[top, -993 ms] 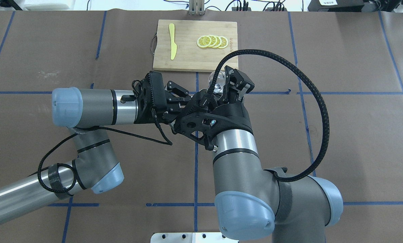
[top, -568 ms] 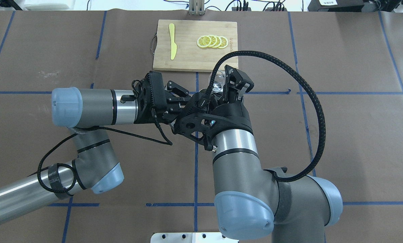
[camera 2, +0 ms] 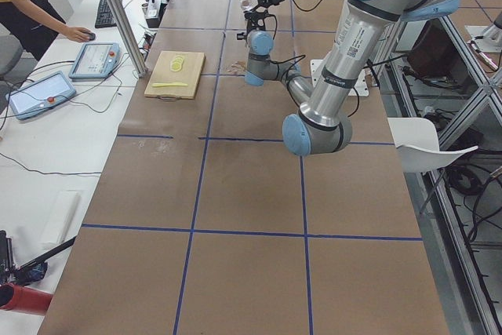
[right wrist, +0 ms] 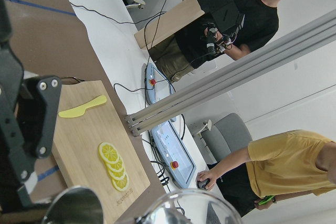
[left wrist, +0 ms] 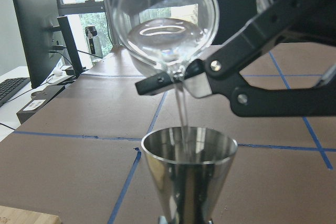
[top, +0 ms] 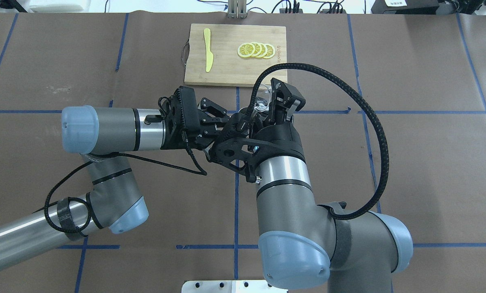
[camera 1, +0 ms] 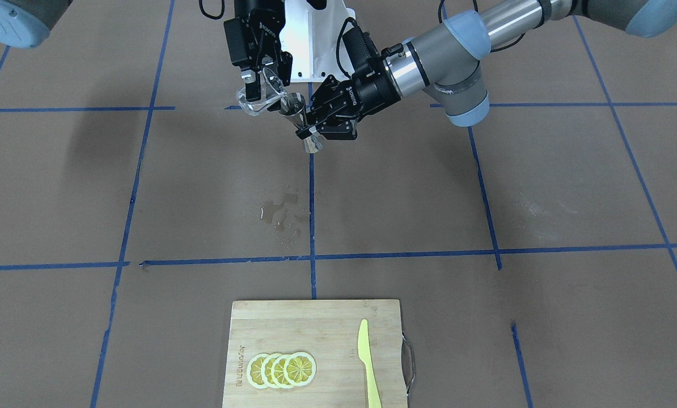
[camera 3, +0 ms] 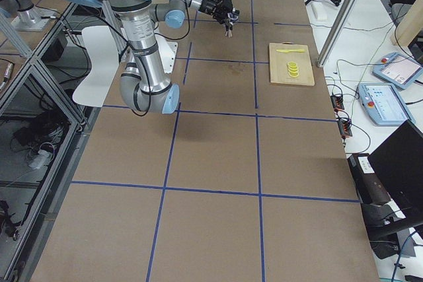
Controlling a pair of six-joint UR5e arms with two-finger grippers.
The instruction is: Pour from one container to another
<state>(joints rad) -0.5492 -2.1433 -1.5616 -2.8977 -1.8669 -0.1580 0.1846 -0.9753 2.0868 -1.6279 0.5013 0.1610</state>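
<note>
Table point(camera 1: 542, 187) under brown covering, marked off in a blue tape grid; a small wet patch point(camera 1: 282, 215) lies near the middle, on the board's side of the grippers. Right gripper point(camera 1: 263, 90): raised above the table, fingers point(left wrist: 252, 40) closed on the wall of the clear glass tumbler point(camera 1: 253, 105). The tumbler is tipped well over, mouth towards the jigger, some clear liquid in it. Left gripper point(camera 1: 310, 129): raised alongside, clamped on the narrow waist of the steel jigger point(camera 1: 294, 110). The jigger stands about upright in the air, upper cup open to the top, just below and beside the tumbler's lip. A thin stream of liquid point(left wrist: 182, 114) runs from that lip into the upper cup. Wooden cutting board point(camera 1: 327, 323): at the table's edge away from the robot, well apart from both grippers, metal handle on one short side. On it, a row of overlapping lemon slices point(camera 1: 282, 369) and a yellow knife point(camera 1: 368, 362), apart from each other. Beyond the table, a person in a black top point(right wrist: 247, 19) and a person in a yellow top point(right wrist: 283, 166).
</note>
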